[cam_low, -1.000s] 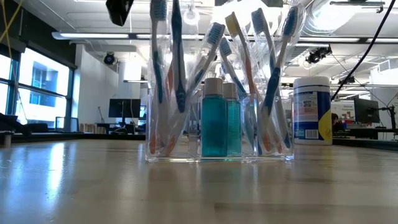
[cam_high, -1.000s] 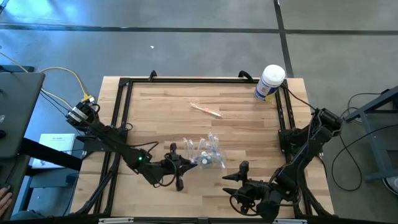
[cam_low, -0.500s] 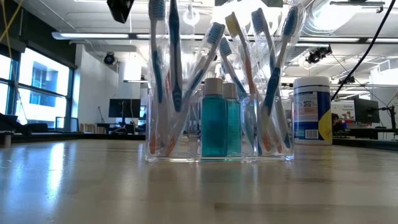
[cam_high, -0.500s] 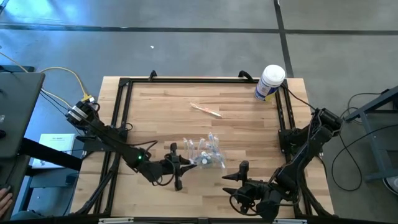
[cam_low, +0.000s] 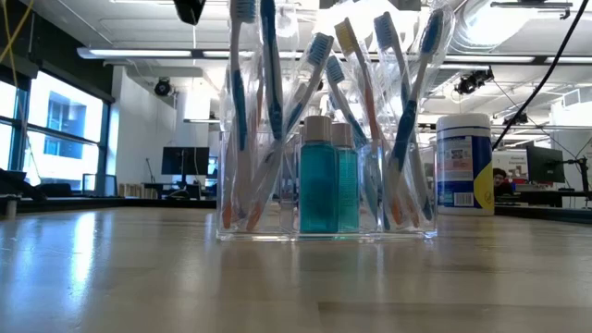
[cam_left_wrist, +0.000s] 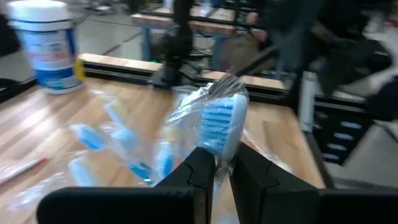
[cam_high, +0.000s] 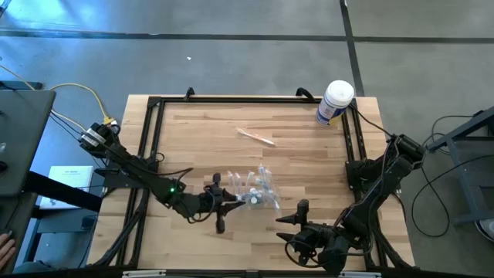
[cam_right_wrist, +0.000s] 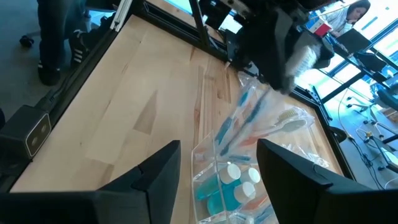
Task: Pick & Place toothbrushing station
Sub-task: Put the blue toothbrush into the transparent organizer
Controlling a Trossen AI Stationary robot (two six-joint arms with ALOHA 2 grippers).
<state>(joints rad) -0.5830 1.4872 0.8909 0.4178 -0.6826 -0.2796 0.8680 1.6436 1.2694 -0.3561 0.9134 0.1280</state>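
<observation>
Left pincer (cam_left_wrist: 214, 163) pinches a wrapped toothbrush (cam_left_wrist: 222, 121) just above the toothbrushing station (cam_high: 255, 189), probably to lift it out; right pincer (cam_right_wrist: 217, 165) waits spread nearby.

From overhead the toothbrushing station (cam_high: 257, 190) is only a pale, glassy tangle on the bench (cam_high: 231, 150), its brushes too small to count. The thin stick (cam_high: 255, 137) lying farther back is too small to name. At bench height only the leftmost brush heads run off the top edge, and the left claw (cam_low: 191, 8) shows only as a dark tip cut by that edge. Through the left wrist camera the brushes (cam_left_wrist: 118, 140) lower in the holder smear into blue blobs, and the white tub (cam_left_wrist: 51, 45) has an unreadable label. Through the right wrist camera the left claw (cam_right_wrist: 280, 53) is a dark blur hiding the brush tops, and the station's (cam_right_wrist: 233, 180) lower part is cut off.
</observation>
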